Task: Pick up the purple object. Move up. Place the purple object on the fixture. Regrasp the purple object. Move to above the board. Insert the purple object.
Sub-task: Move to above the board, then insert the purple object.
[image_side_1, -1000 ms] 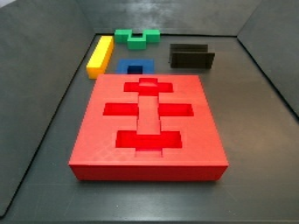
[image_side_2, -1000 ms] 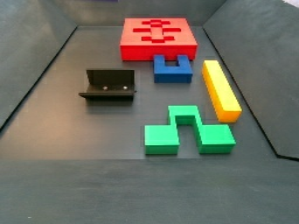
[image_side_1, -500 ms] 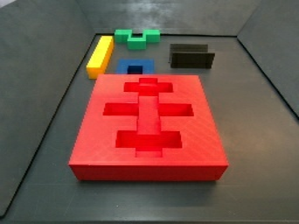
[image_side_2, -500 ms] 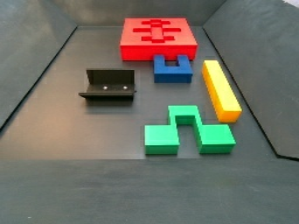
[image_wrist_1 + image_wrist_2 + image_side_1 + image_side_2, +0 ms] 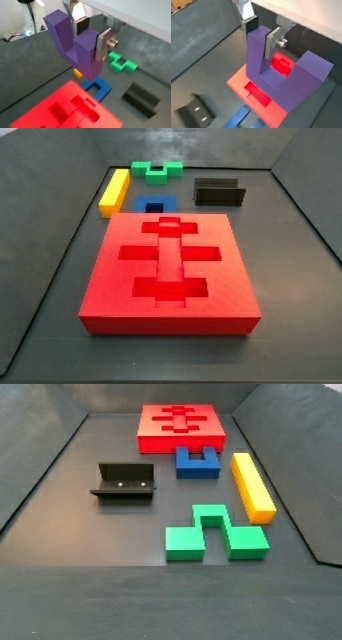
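Note:
My gripper shows only in the wrist views, shut on one prong of the purple object, a U-shaped block held in the air. Below it lies the red board with its recessed cut-outs. In both side views the board lies flat, and neither the gripper nor the purple object is in frame. The black fixture stands on the floor apart from the board, with nothing on it.
A blue notched block sits against the board's end. A yellow bar lies beside it, and a green block farther off. Dark walls enclose the floor.

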### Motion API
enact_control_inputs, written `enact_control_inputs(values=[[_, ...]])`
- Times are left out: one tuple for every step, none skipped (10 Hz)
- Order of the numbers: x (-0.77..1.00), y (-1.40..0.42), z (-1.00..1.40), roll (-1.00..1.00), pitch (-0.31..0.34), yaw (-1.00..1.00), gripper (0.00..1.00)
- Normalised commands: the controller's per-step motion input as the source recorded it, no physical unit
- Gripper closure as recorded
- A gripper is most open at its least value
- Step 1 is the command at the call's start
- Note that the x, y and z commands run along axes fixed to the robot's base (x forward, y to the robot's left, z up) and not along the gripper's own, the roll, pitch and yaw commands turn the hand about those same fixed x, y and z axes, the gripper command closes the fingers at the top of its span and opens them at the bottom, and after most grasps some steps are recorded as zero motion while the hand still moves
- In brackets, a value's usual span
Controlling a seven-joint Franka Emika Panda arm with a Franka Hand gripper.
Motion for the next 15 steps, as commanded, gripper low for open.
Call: enact_control_inputs(values=[[-0.10,-0.04,0.01,-0.56,-0.004,-0.02,1.00],[-0.10,0.01,0.01,-0.36,-0.042,-0.01,1.00],[-0.07,0.02,0.00,-0.24,-0.058,0.00,1.00],[0.07,0.00,-0.22,0.00,0.011,0.00,1.00],[0.00,0.00,-0.22,0.00,0.000,0.00,1.00],[0.00,0.00,-0.22,0.00,0.000,0.00,1.00],[0.00,0.00,-0.23,0.00,0.000,0.00,1.00],[0.00,0.00,-0.21,0.00,0.000,0.00,1.00],[0.00,0.00,-0.21,0.00,0.000,0.00,1.00],[0.00,0.01,-0.21,-0.12,0.000,0.00,1.00],[0.00,0.05,-0.20,-0.24,0.000,-0.01,1.00],[0.05,0.06,-0.19,-0.32,0.000,-0.09,1.00],[0.16,0.06,-0.21,-0.34,0.000,-0.17,1.00],[0.31,0.00,-0.31,-0.31,-0.013,-0.19,1.00],[0.37,-0.20,-0.55,-0.18,0.000,-0.15,1.00]])
